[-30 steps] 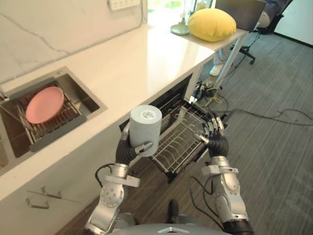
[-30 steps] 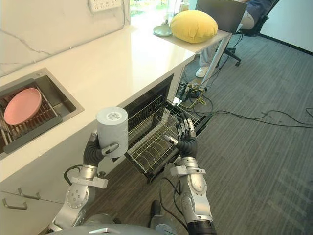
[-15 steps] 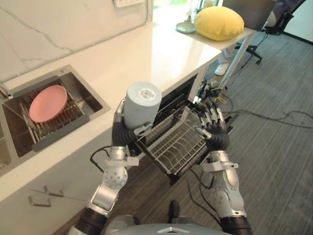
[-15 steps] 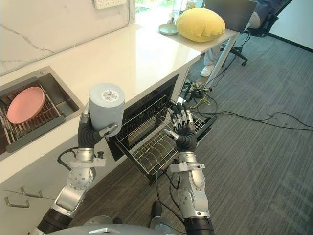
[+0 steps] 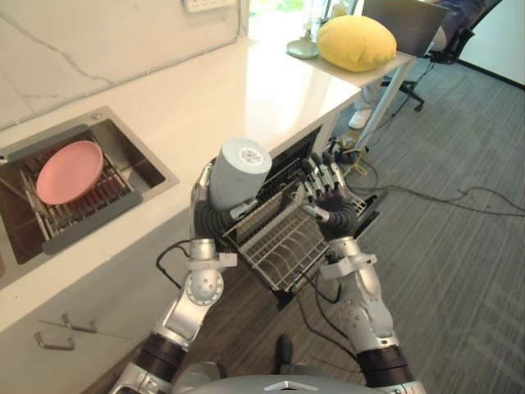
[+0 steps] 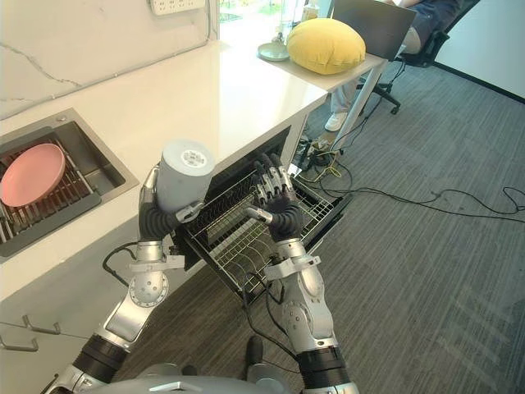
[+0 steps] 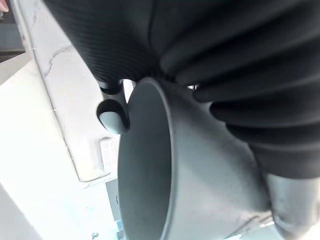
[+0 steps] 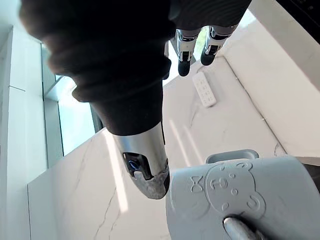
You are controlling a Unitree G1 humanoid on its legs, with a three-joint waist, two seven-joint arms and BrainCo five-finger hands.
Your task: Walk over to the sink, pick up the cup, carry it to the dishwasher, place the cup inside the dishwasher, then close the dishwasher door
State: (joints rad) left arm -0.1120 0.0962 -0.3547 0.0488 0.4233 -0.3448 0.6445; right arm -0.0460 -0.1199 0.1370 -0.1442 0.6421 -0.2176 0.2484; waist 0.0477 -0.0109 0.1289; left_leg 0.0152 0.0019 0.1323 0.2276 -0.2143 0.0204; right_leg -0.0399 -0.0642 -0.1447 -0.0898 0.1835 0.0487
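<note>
My left hand (image 5: 215,220) is shut on the grey cup (image 5: 238,174), which is held bottom-up and tilted above the pulled-out wire rack (image 5: 283,242) of the open dishwasher (image 6: 246,176). The left wrist view looks into the cup's (image 7: 165,170) open mouth. My right hand (image 5: 331,203) is open, fingers straight, raised just to the right of the cup and over the rack. The cup's embossed side (image 8: 235,192) shows in the right wrist view past the thumb (image 8: 145,160). The sink (image 5: 123,168) lies at the left in the white counter (image 5: 238,90).
A pink plate (image 5: 69,171) rests on a wire drainer in the sink. A yellow cushion (image 5: 356,42) sits on a table at the counter's far end, with an office chair and a seated person's legs behind. Cables trail on the grey carpet (image 5: 459,246).
My right hand has risen and moved left, closer to the cup. The cup has tilted slightly and stayed over the rack. The camera has shifted a little.
</note>
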